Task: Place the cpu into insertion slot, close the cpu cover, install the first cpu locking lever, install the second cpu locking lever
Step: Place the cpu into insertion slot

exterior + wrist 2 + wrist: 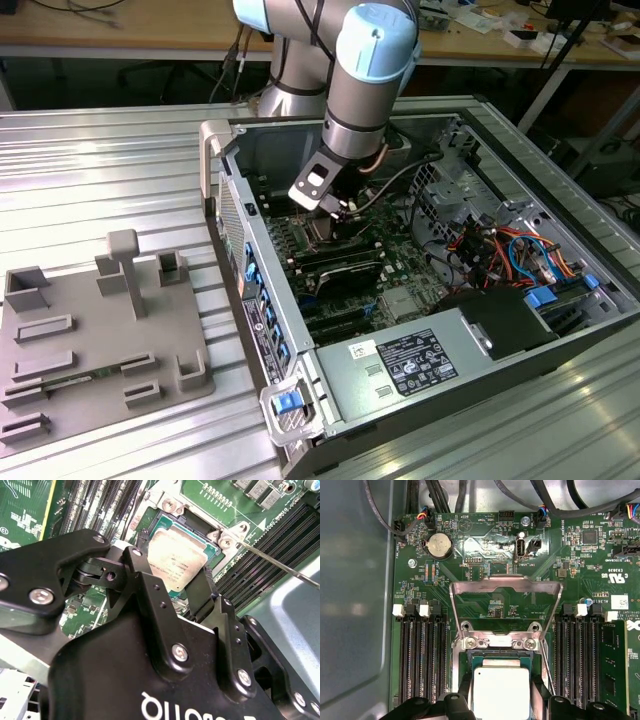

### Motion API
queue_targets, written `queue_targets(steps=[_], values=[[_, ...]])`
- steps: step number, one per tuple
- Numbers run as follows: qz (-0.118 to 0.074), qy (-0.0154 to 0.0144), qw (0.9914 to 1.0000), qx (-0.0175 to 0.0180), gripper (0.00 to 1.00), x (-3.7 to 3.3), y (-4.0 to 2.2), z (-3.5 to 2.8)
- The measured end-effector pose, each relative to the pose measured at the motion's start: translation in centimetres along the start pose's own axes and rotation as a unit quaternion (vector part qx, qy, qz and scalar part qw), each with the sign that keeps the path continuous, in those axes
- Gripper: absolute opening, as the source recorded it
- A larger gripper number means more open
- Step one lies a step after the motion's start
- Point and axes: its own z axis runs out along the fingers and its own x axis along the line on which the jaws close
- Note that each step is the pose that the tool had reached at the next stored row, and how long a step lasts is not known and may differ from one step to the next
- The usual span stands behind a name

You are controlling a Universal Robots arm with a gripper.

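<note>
The gripper (169, 568) pinches the cpu (501, 692) by two opposite edges right at the slot (496, 653) on the board (580, 587); the cover (506, 583) stands open.

cpu (501, 692): a flat square chip with a silver-grey top, faint print and a greenish edge. In both my wrist views (176, 562) it lay face up over the socket, squared to it. I could not tell whether it was fully seated.
insertion slot (500, 655): a square dark socket with a thin metal rim (192, 527). It sat on the green board (470, 555), between banks of long black memory slots (422, 655).
cpu cover (506, 584): a thin silver frame with a large square window. It was swung open on its hinge at one edge of the slot and stood clear of the chip.
locking lever (280, 564): a thin metal rod that ran out from a corner of the slot, unlatched.
</note>
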Motion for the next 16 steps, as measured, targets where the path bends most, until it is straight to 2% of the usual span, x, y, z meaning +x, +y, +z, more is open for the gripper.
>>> queue_targets(steps=[8, 16], values=[[0.0, 0.0009, 1.0, -0.0007, 0.55, 0.08, 0.07, -0.43], [0.007, -0.0006, 0.99998, -0.0006, 0.55, 0.07, 0.07, -0.45]])
